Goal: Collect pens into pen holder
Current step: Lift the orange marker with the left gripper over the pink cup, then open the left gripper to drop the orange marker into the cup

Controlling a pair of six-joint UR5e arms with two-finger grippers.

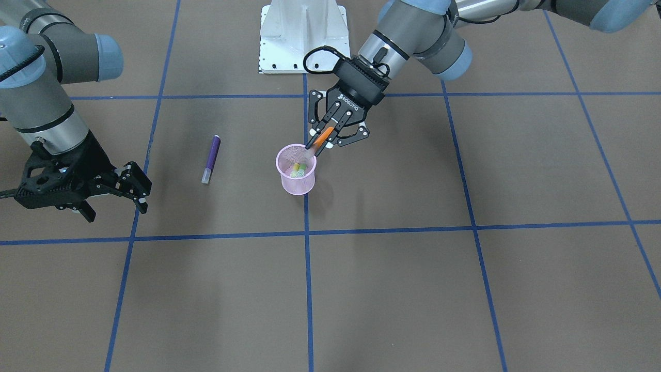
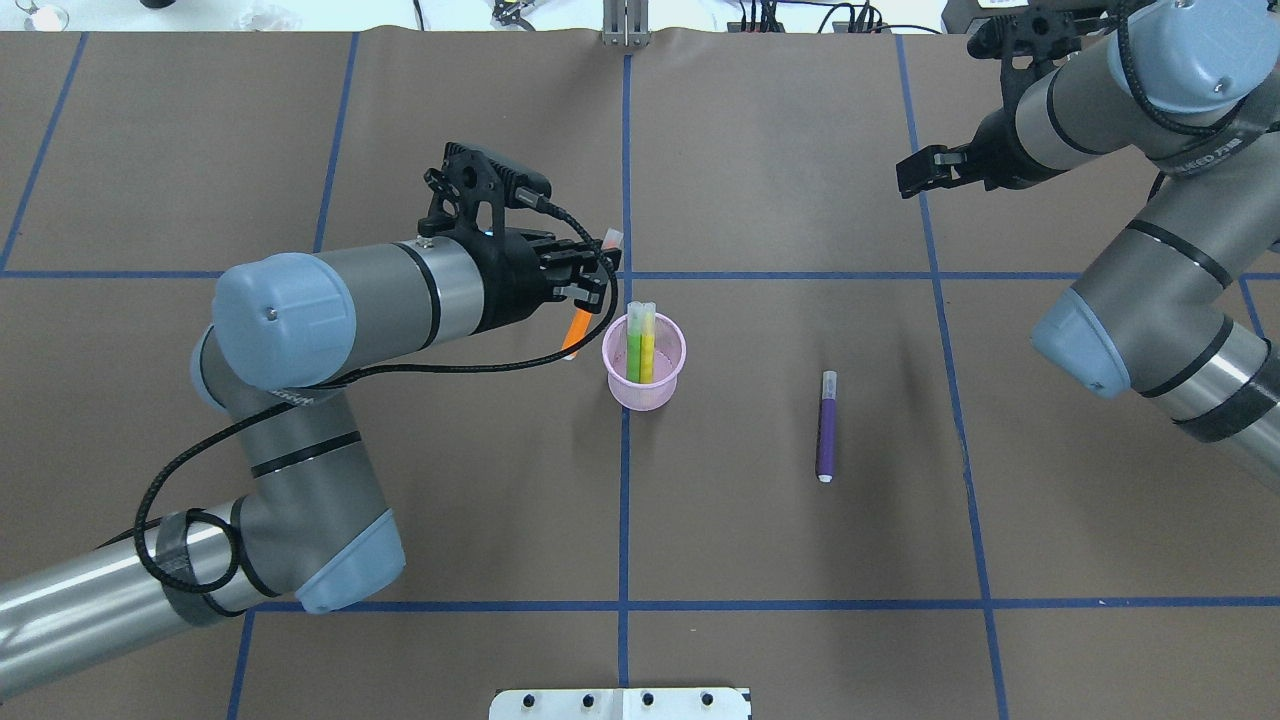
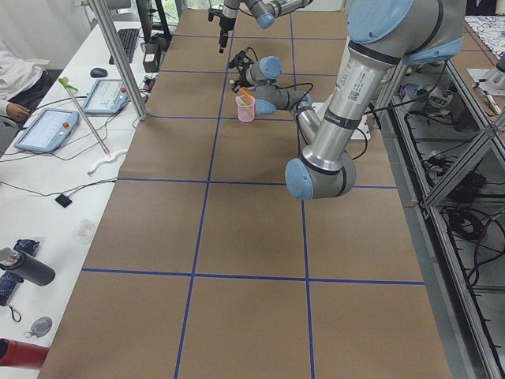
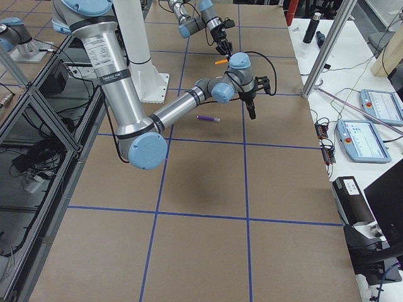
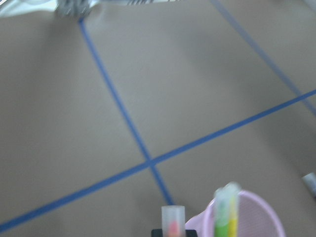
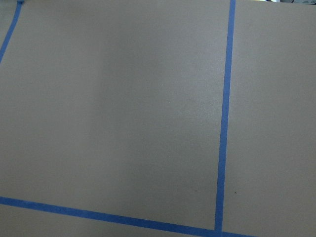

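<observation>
Jaws of left gripper (image 1: 325,140) tight on slim orange pen (image 2: 578,327)

The left wrist view is blurry. Its bottom edge cuts off the pen holder (image 5: 256,217) and the orange pen (image 5: 173,219). From overhead, the left gripper (image 2: 590,285) hides part of that pen.

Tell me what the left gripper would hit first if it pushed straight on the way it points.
Most likely the table: the left gripper, shut on the orange pen, angles down past the pen holder. Depth is unclear; overhead the pen hangs beside it.
</observation>
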